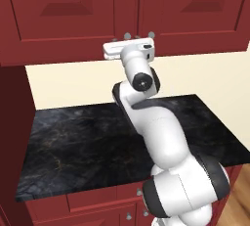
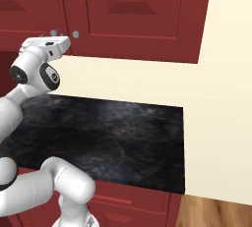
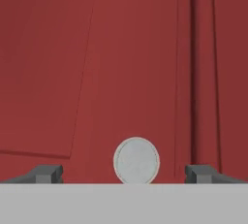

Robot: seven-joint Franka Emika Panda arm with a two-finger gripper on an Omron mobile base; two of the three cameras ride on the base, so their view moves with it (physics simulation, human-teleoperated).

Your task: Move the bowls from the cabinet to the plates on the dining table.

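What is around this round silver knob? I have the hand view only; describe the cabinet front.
Observer: The dark red wooden wall cabinet has panelled doors, all shut. The small round silver knobs cluster low at a seam between two doors.
Operator: Report what lies beneath the arm.
Observer: A black marble counter with faint gold veining, with red drawers under its front edge.
Operator: Give me the claw's height.
Observer: The claw sits level with the doors' lower rail, well above the counter, pointing at the knobs.
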